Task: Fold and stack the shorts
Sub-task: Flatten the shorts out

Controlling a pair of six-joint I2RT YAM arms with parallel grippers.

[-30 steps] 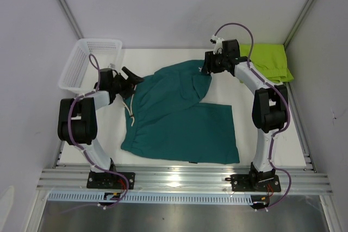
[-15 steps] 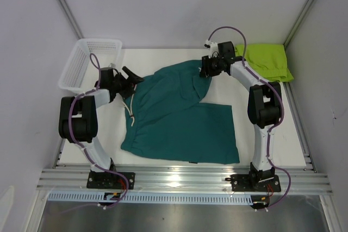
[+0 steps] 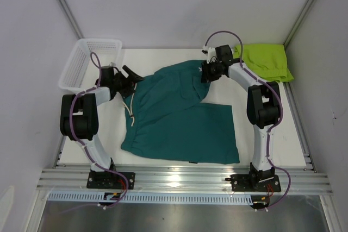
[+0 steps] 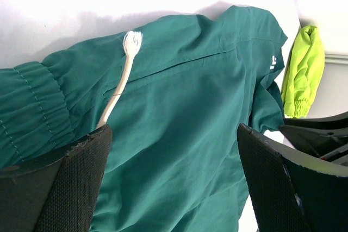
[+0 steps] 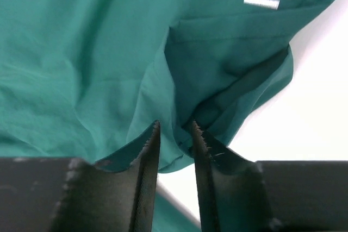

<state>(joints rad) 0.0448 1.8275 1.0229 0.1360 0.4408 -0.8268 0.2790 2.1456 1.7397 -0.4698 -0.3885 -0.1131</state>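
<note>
The dark teal shorts point(image 3: 179, 118) lie spread across the middle of the table, with the waistband and white drawstring point(image 3: 129, 107) to the left. My right gripper point(image 3: 206, 74) is at the far leg's hem. In the right wrist view its jaws point(image 5: 175, 129) stand narrow, with a fold of the teal cloth point(image 5: 81, 52) not yet pinched between the tips. My left gripper point(image 3: 130, 74) hovers wide open just off the waistband. In the left wrist view nothing sits between its fingers point(image 4: 173, 134); teal cloth point(image 4: 190, 107) and the drawstring point(image 4: 122, 80) lie beyond them. The lime green shorts point(image 3: 266, 61) lie bunched at the far right corner.
A white mesh basket point(image 3: 81, 63) stands at the far left, close behind my left arm. Grey walls close in the table on both sides and at the back. A metal rail point(image 3: 185, 177) runs along the near edge.
My right gripper has moved slightly left and down onto the teal leg hem, and its jaws have narrowed at the cloth. The left arm has stayed still and open.
</note>
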